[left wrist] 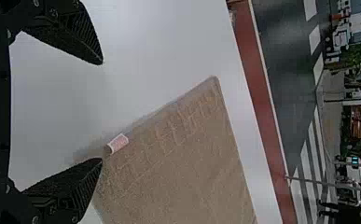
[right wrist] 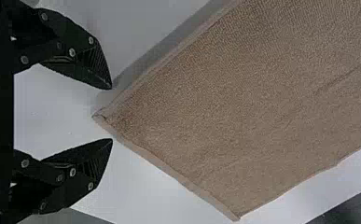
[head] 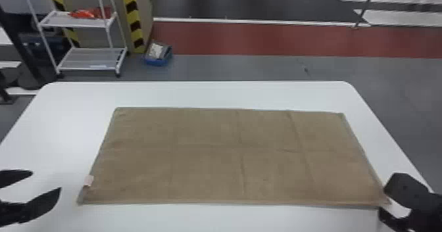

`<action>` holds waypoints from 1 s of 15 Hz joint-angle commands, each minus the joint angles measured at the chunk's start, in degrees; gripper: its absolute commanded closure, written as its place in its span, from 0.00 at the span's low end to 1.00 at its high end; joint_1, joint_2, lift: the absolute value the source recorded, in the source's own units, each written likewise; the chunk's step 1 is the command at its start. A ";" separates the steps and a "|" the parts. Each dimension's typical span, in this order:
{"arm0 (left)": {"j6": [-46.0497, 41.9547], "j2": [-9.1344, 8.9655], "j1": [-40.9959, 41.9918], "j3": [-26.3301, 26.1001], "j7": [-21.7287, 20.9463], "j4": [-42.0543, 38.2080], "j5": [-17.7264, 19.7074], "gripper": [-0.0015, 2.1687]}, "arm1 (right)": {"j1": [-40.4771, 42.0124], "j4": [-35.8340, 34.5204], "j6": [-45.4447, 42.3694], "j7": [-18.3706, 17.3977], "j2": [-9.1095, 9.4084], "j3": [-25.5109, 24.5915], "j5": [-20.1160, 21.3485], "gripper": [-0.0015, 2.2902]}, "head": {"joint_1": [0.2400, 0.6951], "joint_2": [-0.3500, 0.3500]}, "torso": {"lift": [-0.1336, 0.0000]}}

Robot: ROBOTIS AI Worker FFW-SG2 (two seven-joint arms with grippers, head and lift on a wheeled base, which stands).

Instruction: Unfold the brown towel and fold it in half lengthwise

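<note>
Evidently, brown towel (head: 210,162) unfolded flat on counter (head: 197,95), lengthwise fold not yet made; left claw (left wrist: 102,111), right claw (right wrist: 111,113) open by near corners.

brown towel (head: 210,172): matt cloth, rough short pile. counter (head: 230,95): smooth, faint sheen. left end effector (head: 46,180) and right end effector (head: 382,200): matt, plastic-looking, ridged inner finger faces; right one has shiny metal-looking pins (right wrist: 72,52). far left rack (head: 86,69): smooth, painted-metal look

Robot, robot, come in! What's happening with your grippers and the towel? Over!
Left gripper open, left of brown towel. Right gripper open, at towel's near right corner. Towel spread out, lightly creased, nothing lying on it.
</note>
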 commanded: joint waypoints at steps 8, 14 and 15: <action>-11.60 3.70 -1.40 -1.58 -9.23 5.04 -3.64 0.10 | -1.83 0.13 -0.82 1.26 -0.06 0.00 -1.01 0.67 | 1.00 0.39 | 0.08; -22.85 7.92 -3.07 -10.11 -16.88 6.27 -15.86 0.19 | -0.86 -2.24 -0.65 0.73 0.91 -0.08 -0.92 0.67 | 1.00 0.32 | 0.08; -23.38 8.54 -3.86 -11.60 -18.19 7.32 -17.35 0.19 | -0.77 -2.42 -0.47 0.64 1.09 -0.08 -0.92 0.67 | 1.00 0.30 | 0.08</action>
